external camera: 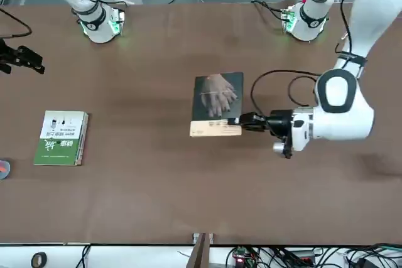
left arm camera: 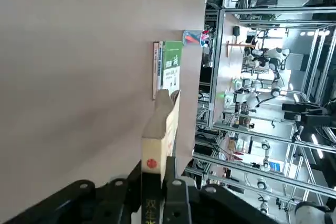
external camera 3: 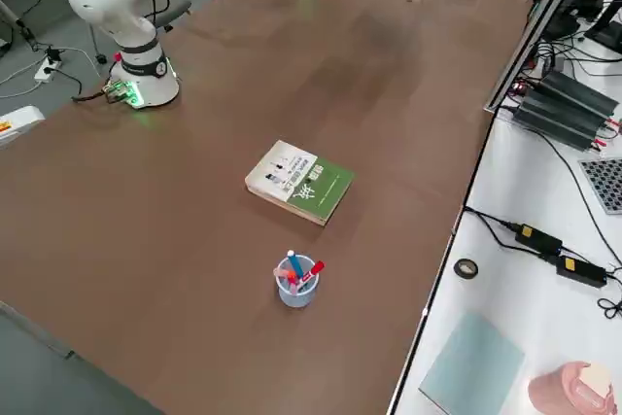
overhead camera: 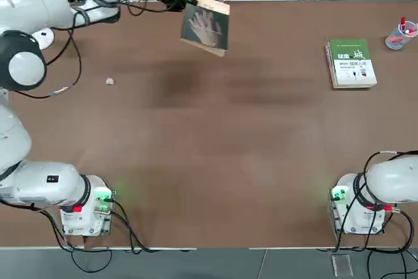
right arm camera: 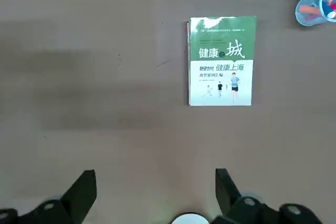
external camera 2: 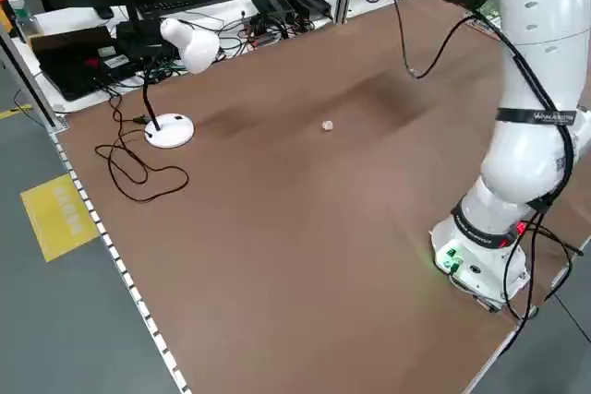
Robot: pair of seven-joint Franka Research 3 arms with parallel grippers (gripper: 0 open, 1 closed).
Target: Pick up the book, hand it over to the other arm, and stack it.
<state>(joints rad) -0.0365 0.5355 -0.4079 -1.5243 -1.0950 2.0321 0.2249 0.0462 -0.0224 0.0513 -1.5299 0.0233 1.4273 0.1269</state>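
The book (overhead camera: 208,25) has a dark grey cover with a pale hand and a tan band. It hangs tilted above the far middle part of the table, with my left gripper (overhead camera: 185,1) shut on its edge. From the front the book (external camera: 217,105) faces up beside that gripper (external camera: 240,120). In the left wrist view the book (left arm camera: 160,129) stands edge-on between the fingers (left arm camera: 174,198). My right gripper (right arm camera: 152,192) is open with nothing between its fingers. It hovers high over the green-and-white book (right arm camera: 221,60), which lies flat at the far right (overhead camera: 351,63).
A clear cup of pens (overhead camera: 400,34) stands just right of the green-and-white book. A small pale crumb (overhead camera: 110,82) lies on the left of the brown table (overhead camera: 215,148). A white desk lamp (external camera 2: 189,43) and cables sit just inside the left edge.
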